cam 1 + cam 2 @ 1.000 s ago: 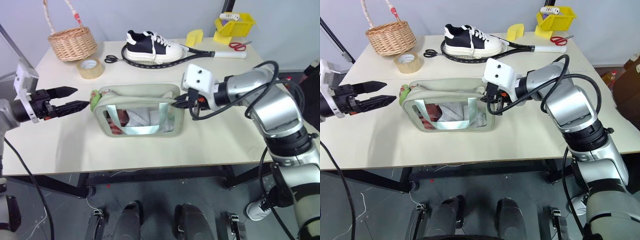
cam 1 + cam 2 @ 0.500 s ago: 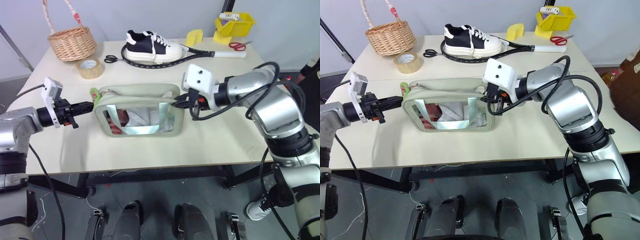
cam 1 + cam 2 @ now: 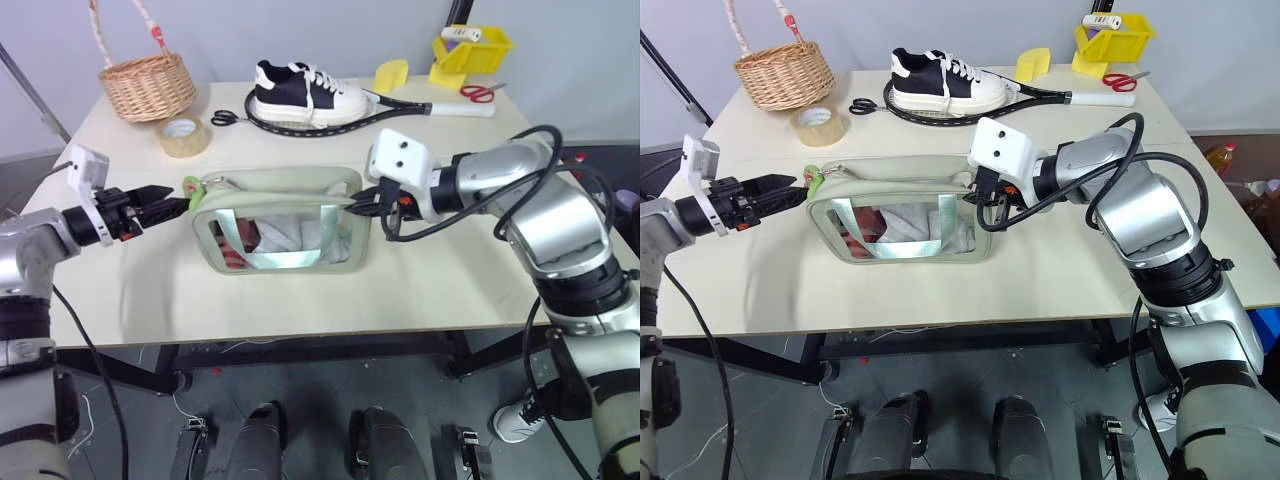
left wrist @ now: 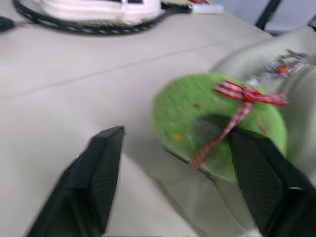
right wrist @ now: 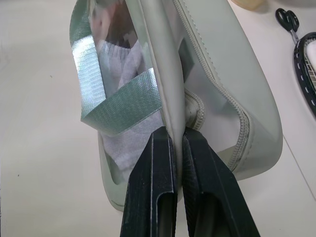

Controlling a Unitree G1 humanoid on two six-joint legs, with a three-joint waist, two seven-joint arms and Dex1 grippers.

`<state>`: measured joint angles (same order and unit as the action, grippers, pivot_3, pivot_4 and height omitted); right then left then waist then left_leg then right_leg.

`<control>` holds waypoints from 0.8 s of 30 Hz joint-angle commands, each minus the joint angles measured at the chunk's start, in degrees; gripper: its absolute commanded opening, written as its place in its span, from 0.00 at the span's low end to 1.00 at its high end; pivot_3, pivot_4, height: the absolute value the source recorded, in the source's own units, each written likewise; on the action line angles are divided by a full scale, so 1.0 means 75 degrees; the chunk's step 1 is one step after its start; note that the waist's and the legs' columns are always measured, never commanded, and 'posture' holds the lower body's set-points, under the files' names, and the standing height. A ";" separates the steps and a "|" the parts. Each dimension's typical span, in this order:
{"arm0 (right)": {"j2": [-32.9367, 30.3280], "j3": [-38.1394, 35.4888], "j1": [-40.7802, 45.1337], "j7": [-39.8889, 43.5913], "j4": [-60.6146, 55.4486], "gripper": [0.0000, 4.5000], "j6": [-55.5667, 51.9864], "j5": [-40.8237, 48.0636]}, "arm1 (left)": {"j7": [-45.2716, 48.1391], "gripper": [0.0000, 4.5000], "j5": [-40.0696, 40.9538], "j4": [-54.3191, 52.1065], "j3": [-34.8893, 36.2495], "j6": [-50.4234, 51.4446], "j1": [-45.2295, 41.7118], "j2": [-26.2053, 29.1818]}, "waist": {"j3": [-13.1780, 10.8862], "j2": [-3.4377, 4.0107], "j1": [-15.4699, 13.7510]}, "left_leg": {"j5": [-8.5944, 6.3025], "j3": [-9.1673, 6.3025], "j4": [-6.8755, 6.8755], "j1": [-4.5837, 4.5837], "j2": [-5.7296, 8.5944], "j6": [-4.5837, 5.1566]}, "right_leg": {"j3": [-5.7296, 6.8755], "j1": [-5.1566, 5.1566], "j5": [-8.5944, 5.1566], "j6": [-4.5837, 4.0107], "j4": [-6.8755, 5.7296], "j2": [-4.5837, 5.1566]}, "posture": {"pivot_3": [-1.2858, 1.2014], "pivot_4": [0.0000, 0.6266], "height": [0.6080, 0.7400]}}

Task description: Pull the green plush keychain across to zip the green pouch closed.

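Head stereo pair: both eyes looked forward and down from above the near edge of the pale beige table [image 3: 300,300], sharing the whole tabletop and both arms. Left wrist view: close, low over the table, facing the round light-green plush keychain [image 4: 217,123]. Right wrist view: close, facing along the boxy sage-green zip pouch [image 5: 207,74]; both objects also appeared in the head pair.

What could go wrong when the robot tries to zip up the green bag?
The left hand is open, with the green plush keychain between its fingers, not squeezed yet. The soft ring might slip out when it closes or pulls.

The right hand pinches only a thin edge at the green pouch's other end. If that edge slides free, the whole pouch could drag across the table instead of zipping.
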<state>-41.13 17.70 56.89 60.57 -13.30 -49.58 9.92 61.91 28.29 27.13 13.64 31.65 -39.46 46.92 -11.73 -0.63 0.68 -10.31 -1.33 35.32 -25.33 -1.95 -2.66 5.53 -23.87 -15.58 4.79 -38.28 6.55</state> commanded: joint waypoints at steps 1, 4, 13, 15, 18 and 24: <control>-0.0012 -0.0229 0.0055 -0.0070 -0.0241 0.00 0.0154 0.0096 | -0.0271 0.74 -0.0333 0.0321 -0.0097 -0.0515 -0.0406 -0.0167 | 0.0000 0.0000 0.0006 | 0.0000 0.0000 0.0001 0.0000 0.0000 0.0000 | 0.0000 0.0000 0.0000 0.0001 -0.0001 0.0000 | 0.52 0.24 1.00; -0.0028 -0.0250 0.0036 -0.0069 -0.0285 0.00 0.0142 0.0130 | -0.0246 0.74 -0.0429 0.0627 -0.0181 -0.0632 -0.0664 -0.0328 | 0.0000 0.0000 0.0025 | 0.0000 0.0000 0.0001 -0.0001 0.0000 0.0000 | 0.0000 -0.0001 0.0001 0.0001 -0.0001 0.0000 | 0.52 0.24 1.00; -0.0093 -0.0329 -0.0034 -0.0178 -0.0389 0.00 0.0008 0.0193 | 0.0298 0.01 -0.0368 0.0748 -0.0024 -0.0624 -0.0877 -0.0085 | 0.0000 0.0000 0.0018 | 0.0000 0.0001 0.0001 -0.0001 0.0000 0.0000 | 0.0000 -0.0001 0.0002 0.0003 -0.0001 0.0000 | 0.52 0.24 1.00; -0.0103 -0.0333 -0.0060 -0.0188 -0.0405 0.00 0.0001 0.0197 | 0.0401 0.01 -0.0364 0.0710 0.0025 -0.0588 -0.0875 0.0099 | 0.0000 0.0000 0.0026 | 0.0000 0.0001 0.0001 -0.0001 0.0000 0.0000 | 0.0000 -0.0001 0.0002 0.0003 -0.0001 0.0000 | 0.52 0.24 1.00; -0.0109 -0.0323 -0.0092 -0.0213 -0.0403 0.00 0.0026 0.0217 | 0.0706 0.01 -0.0211 0.0476 0.0072 -0.0268 -0.0896 0.0458 | 0.0000 0.0000 0.0028 | 0.0000 0.0001 0.0000 0.0000 0.0000 0.0000 | 0.0000 -0.0002 0.0002 0.0003 -0.0001 0.0000 | 0.52 0.24 1.00; -0.0086 -0.0285 -0.0108 -0.0238 -0.0356 0.00 0.0070 0.0246 | 0.1200 0.01 0.0676 -0.1407 -0.0182 0.1105 -0.1039 0.0519 | 0.0000 0.0000 -0.0005 | 0.0000 0.0000 0.0004 -0.0002 0.0000 0.0000 | 0.0000 0.0001 0.0002 0.0003 0.0000 0.0000 | 0.52 0.24 1.00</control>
<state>-41.60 17.42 55.79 59.21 -14.41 -49.72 11.15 69.98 30.28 22.75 12.41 37.63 -45.19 51.00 -11.73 -0.63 0.64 -10.31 -1.34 35.37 -25.35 -1.95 -2.66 5.52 -23.84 -15.57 4.81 -38.27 6.55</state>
